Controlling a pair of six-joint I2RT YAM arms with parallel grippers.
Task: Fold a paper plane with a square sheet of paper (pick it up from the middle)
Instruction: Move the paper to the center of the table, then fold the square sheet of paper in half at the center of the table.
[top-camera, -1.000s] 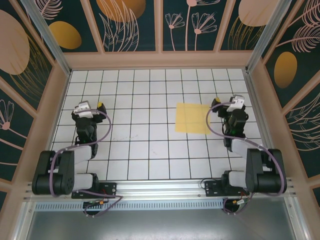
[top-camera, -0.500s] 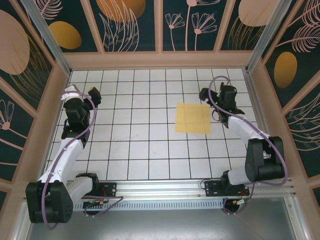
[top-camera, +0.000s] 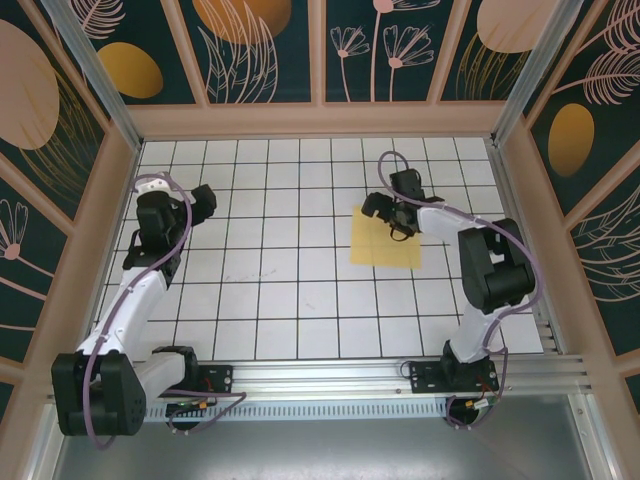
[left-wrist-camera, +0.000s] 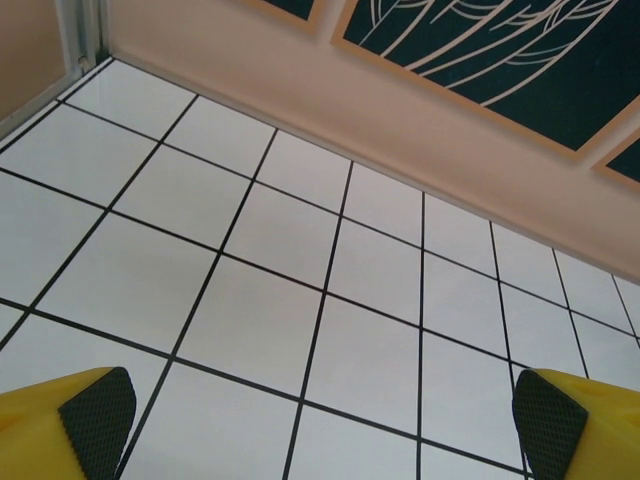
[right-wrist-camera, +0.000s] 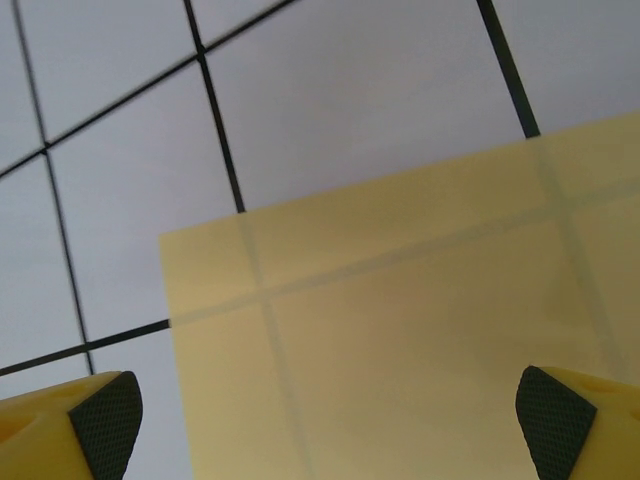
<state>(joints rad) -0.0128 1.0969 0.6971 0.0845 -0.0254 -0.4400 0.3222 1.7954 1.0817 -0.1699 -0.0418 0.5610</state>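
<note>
**Top view.** The square sheet of paper is lying flat on the white gridded floor, right of centre in the frame, its edges running roughly along the grid lines. The right gripper is hanging over the sheet's upper part with its jaws spread wide and nothing between them. Whether it is touching the paper cannot be told. The left gripper is sitting in the upper left, near the left wall and well apart from the sheet, also spread wide and empty. Bare tiles are lying open across the middle and lower part of the frame between the arms.

**Left wrist.** The left gripper is showing its yellow fingers in the two lower corners, wide apart, with bare floor between them. The back wall's base is crossing the upper frame on a slant.

**Right wrist.** The right gripper is standing wide open above the sheet. The sheet's corner is lying at middle left and its top edge is rising toward the right. Grid lines are showing faintly through the paper.
</note>
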